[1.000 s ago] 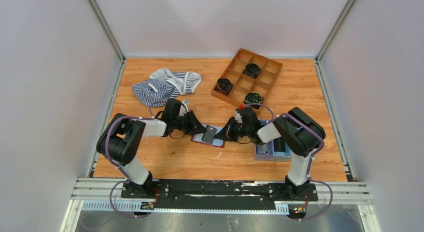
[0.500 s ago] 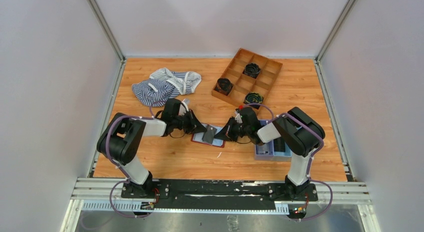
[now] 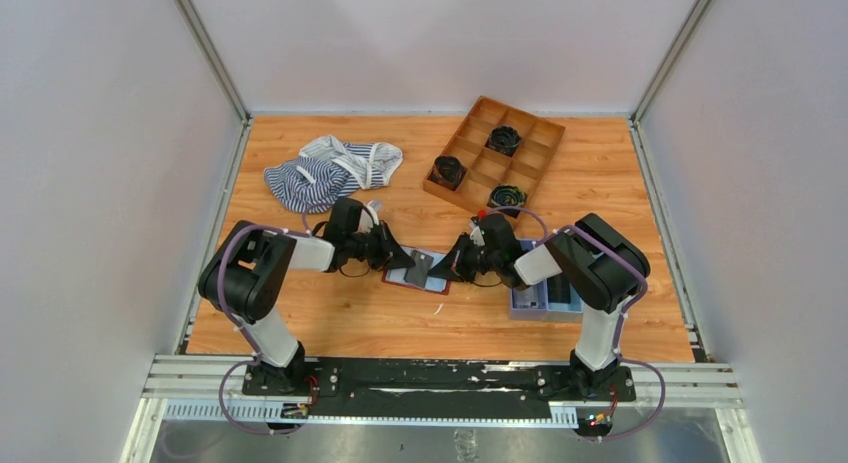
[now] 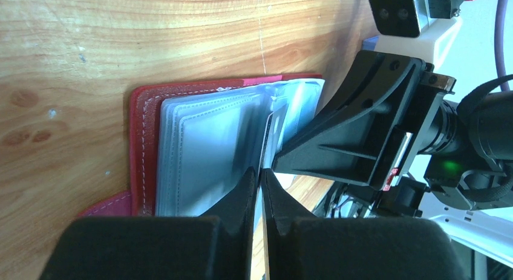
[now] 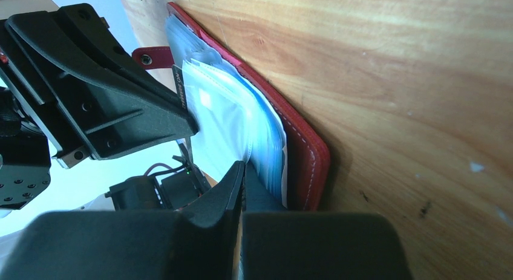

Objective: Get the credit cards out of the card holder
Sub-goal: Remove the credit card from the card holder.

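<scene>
The maroon card holder [image 4: 145,141] is lying open on the bench [image 3: 340,323], midway between both arms. The left pincer [image 4: 259,182] is squeezing narrow on a dark credit card [image 4: 276,127] that is standing up out of the clear sleeves. The right pincer [image 5: 242,174] is clamping tight on the sleeves' opposite edge.

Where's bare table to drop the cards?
Free: near strip of table in front of card holder; back edge between striped cloth and wooden tray. Crowded: left tool and right tool at holder, blue tray.
</scene>
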You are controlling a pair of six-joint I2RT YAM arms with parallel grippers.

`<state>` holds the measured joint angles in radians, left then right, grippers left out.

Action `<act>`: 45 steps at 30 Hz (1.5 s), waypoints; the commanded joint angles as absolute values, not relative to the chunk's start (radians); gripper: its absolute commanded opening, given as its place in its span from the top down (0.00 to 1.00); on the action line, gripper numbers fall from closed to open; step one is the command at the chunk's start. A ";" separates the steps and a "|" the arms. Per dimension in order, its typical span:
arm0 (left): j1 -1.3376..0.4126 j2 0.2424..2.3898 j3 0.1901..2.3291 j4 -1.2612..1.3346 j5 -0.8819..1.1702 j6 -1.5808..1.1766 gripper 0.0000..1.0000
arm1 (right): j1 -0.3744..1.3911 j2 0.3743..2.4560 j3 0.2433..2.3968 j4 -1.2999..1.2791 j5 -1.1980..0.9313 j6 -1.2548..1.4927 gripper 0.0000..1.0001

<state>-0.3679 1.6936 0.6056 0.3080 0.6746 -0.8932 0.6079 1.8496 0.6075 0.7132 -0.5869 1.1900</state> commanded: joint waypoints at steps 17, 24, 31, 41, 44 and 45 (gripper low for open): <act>-0.278 1.612 0.582 0.313 0.700 -0.905 1.00 | 0.602 1.899 0.554 0.593 -0.518 1.166 1.00; -0.258 1.569 0.569 0.312 0.690 -0.912 1.00 | 0.598 1.885 0.552 0.584 -0.523 1.158 1.00; -0.247 1.526 0.581 0.311 0.687 -0.932 1.00 | 0.583 1.772 0.587 0.460 -0.518 1.084 1.00; -0.247 1.436 0.580 0.310 0.725 -0.965 1.00 | 0.574 1.484 0.716 0.202 -0.507 0.948 0.51; -0.247 1.403 0.592 0.310 0.748 -0.992 1.00 | 0.573 1.480 0.737 0.261 -0.557 0.972 0.45; -0.247 1.391 0.595 0.310 0.752 -1.001 1.00 | 0.571 1.488 0.738 0.297 -0.577 0.988 0.44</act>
